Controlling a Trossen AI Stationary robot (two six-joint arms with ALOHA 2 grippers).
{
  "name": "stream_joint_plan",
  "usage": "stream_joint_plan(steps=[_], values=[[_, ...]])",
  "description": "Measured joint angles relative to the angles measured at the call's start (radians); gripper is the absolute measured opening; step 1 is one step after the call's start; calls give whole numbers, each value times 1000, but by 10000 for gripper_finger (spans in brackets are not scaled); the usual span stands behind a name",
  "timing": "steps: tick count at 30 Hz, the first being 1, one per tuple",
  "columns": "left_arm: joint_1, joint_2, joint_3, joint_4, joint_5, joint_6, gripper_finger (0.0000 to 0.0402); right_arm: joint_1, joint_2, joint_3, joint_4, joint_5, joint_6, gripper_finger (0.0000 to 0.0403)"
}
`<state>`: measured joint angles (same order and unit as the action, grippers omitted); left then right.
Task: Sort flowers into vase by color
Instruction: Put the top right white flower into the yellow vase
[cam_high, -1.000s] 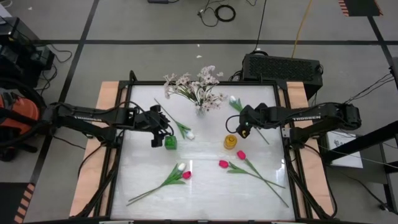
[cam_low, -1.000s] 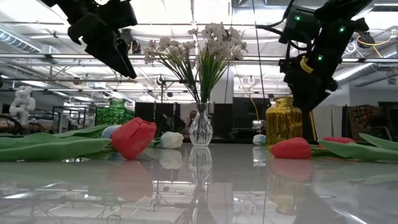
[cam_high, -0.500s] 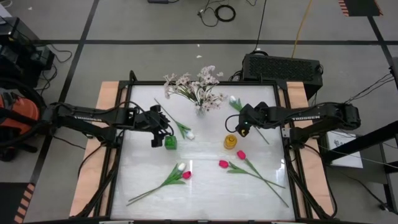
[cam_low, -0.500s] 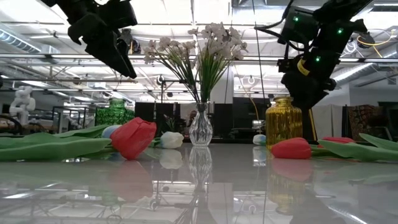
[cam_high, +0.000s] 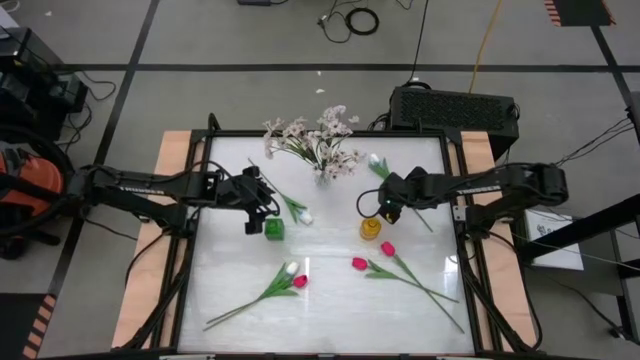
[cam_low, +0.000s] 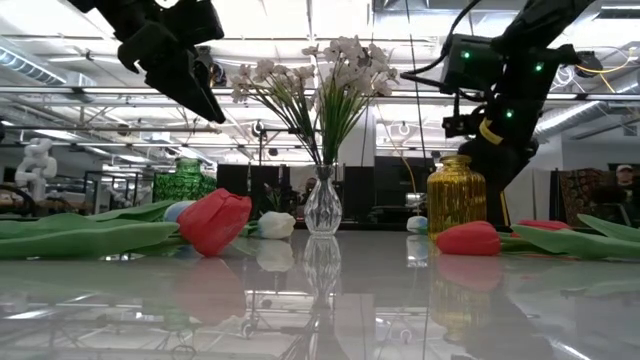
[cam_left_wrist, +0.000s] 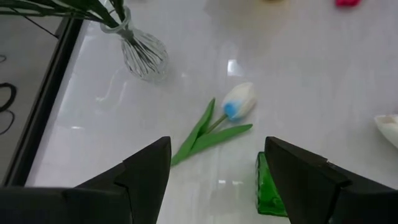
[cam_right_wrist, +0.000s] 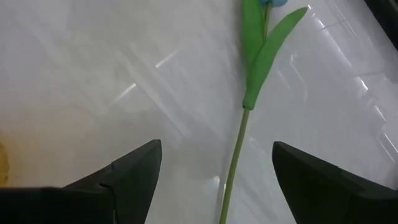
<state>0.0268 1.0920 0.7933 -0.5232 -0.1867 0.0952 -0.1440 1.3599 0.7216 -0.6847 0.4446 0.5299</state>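
Note:
Both grippers hover open above the table and hold nothing. My left gripper (cam_high: 256, 215) (cam_left_wrist: 217, 180) hangs over a white tulip (cam_high: 296, 209) (cam_left_wrist: 239, 104) that lies flat beside the green vase (cam_high: 273, 229) (cam_left_wrist: 268, 186). My right gripper (cam_high: 383, 208) (cam_right_wrist: 214, 186) is above the stem of another white tulip (cam_high: 400, 192) (cam_right_wrist: 239, 149), just beyond the gold vase (cam_high: 371, 228) (cam_low: 456, 195). A clear glass vase (cam_high: 322, 176) (cam_low: 323, 205) holds the pale blossom sprays (cam_high: 312, 138). Magenta tulips (cam_high: 387, 248) (cam_high: 359, 263) lie toward the near right. A white and magenta pair (cam_high: 294, 275) lies near centre.
A black box (cam_high: 455, 108) stands past the table's far right corner. In the low view a magenta tulip head (cam_low: 215, 220) lies close to the camera. The table's left strip (cam_high: 215, 270) shows bare white surface. Leafy stems (cam_high: 425, 285) run toward the near right corner.
My right arm has turned at the wrist and lowered slightly, staying above the white tulip stem beside the gold vase. The flowers and vases lie as before.

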Motion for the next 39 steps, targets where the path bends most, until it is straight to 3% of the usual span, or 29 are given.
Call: stream_joint_plan(steps=[20, 24, 30, 39], values=[[12, 0, 0, -2, 0, -6, 267, -34, 9, 0, 0, 33, 7, 298], [12, 0, 0, -2, 0, -2, 267, -34, 9, -42, 65, 35, -19, 298], [12, 0, 0, -2, 0, -1, 267, -56, 9, -150, 154, -5, -52, 298], [12, 0, 0, -2, -1, 26, 267, -68, 7, -140, 138, -88, -44, 298]])
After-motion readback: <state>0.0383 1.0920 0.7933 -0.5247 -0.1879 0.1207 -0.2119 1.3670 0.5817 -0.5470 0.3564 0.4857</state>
